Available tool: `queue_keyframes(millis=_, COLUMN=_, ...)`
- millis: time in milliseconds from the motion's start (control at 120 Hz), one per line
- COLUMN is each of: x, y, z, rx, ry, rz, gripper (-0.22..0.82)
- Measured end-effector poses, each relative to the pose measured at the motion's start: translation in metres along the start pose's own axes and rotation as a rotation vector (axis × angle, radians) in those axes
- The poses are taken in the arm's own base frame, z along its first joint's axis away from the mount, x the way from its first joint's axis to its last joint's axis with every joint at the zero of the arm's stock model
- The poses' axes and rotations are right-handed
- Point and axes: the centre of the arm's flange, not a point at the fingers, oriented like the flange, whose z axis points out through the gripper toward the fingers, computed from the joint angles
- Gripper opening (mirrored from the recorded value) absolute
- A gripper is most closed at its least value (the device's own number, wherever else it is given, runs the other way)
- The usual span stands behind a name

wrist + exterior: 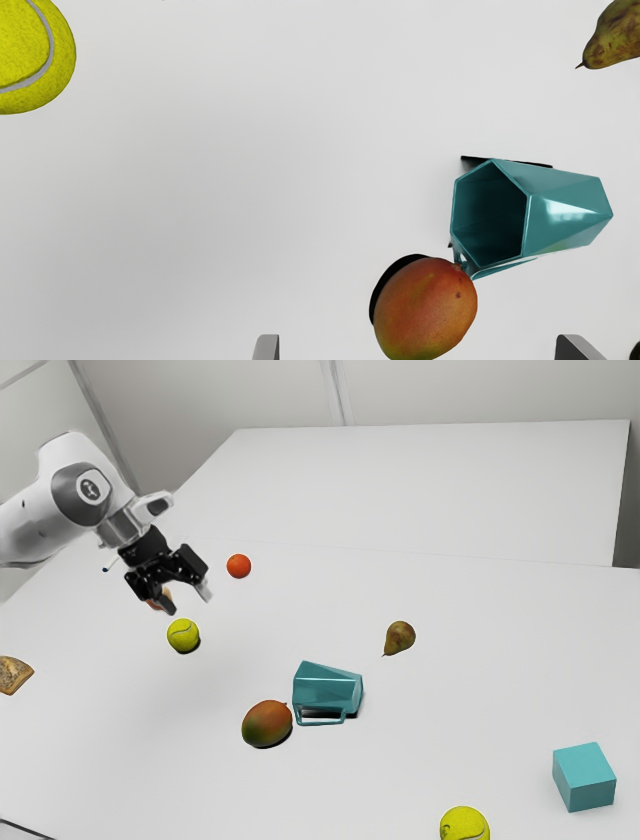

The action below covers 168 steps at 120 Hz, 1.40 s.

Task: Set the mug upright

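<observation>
Glossy teal faceted mug [327, 688], toppled.

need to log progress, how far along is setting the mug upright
Nothing looks done yet: the mug lies on its side, its hexagonal mouth facing sideways, with the mango by its handle. Nothing is in hand; the gripper is open above the table, away from the mug. Reaching the mug, gripping it, turning it onto its base and letting go all remain.
</observation>
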Motion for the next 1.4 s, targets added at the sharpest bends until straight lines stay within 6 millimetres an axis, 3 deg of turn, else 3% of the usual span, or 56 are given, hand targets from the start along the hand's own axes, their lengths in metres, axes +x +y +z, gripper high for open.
queue_keyframes(millis=117, x=0.000, y=-0.020, z=0.032, rx=-0.165, ry=0.063, rz=-0.057, gripper=0.60)
queue_keyframes(millis=308, x=0.004, y=-0.024, z=0.075, rx=-0.331, ry=0.117, rz=-0.059, gripper=0.60)
queue_keyframes(millis=708, x=-0.013, y=0.013, z=0.148, rx=-0.460, ry=0.020, rz=0.188, gripper=0.60)
queue_keyframes(millis=1267, x=-0.027, y=0.029, z=0.179, rx=-0.543, ry=0.045, rz=0.336, gripper=0.60)
queue_keyframes(millis=1400, x=-0.029, y=0.041, z=0.184, rx=-0.556, ry=0.045, rz=0.365, gripper=0.60)
